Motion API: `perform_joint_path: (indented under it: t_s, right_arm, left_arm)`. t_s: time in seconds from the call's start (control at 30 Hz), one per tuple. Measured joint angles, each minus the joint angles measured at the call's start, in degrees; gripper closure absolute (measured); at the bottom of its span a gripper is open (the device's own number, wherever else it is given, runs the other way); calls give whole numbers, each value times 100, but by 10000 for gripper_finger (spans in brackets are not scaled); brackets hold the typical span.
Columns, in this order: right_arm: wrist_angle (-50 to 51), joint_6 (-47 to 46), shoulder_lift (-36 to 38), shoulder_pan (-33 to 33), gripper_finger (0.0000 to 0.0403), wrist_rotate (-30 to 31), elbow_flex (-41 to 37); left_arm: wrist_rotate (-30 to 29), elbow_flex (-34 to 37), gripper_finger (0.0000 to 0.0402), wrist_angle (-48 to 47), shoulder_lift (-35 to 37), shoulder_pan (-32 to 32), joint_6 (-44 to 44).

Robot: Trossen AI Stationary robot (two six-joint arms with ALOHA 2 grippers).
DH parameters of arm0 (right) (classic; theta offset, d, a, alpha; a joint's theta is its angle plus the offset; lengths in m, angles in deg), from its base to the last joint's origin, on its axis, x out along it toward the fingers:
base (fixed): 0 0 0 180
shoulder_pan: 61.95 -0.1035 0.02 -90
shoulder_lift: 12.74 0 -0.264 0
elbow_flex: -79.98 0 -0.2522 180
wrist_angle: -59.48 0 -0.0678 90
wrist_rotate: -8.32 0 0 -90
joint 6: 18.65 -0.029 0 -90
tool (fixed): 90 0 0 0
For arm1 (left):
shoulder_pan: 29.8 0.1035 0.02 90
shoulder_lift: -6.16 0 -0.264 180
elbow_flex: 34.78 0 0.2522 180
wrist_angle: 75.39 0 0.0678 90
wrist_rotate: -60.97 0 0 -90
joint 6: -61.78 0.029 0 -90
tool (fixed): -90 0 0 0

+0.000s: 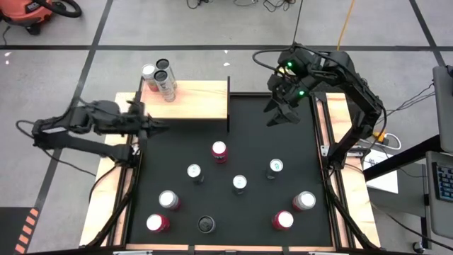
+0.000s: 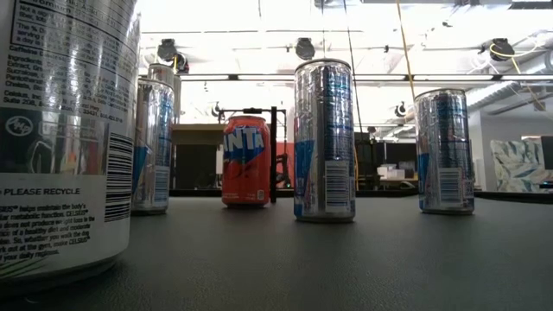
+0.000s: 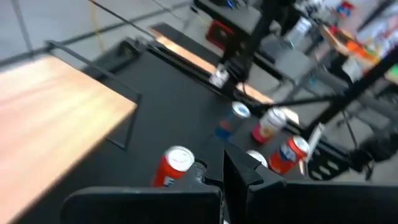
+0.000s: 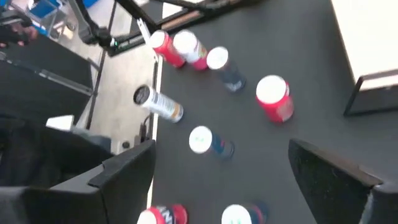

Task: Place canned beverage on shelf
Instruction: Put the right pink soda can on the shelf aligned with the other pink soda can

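While three cans (image 1: 161, 78) are standing together on the wooden shelf (image 1: 202, 100), just beyond the left gripper (image 1: 157, 126) and its closed, empty fingers, nine more cans (image 1: 219, 151) are sitting scattered across the black mat (image 1: 248, 134). Ahead of them, the right gripper (image 1: 282, 113) is hovering with fingers spread wide, holding nothing.

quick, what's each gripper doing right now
left gripper: closed, holding nothing, beside the shelf.
right gripper: open, empty, above the mat's far right.
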Motion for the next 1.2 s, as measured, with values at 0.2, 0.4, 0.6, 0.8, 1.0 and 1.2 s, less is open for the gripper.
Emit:
perform_joint_path:
  t_s: [0.2,0.4,0.6,0.8,1.0,1.2]
  right_arm:
    - [50,179,154,-2,57,107,0]
    - [53,493,238,-2,58,107,0]
    - [55,665,465,-2,58,85,0]
    - [55,393,780,-60,57,83,0]
    - [57,-393,946,-400,57,578,0]
    - [56,-1477,967,-1038,58,1286,-2]
  left_arm:
    - [-605,2,402,444,-870,-745,8]
    - [-1298,-280,402,703,-1796,-1321,-108]
    - [-1494,-756,402,674,-2597,-1714,-141]
    - [-1653,-1037,402,671,-3113,-1856,-153]
    - [-1649,-1062,402,590,-3219,-1835,-149]
    - [-1443,-1065,402,652,-3104,-1834,-335]
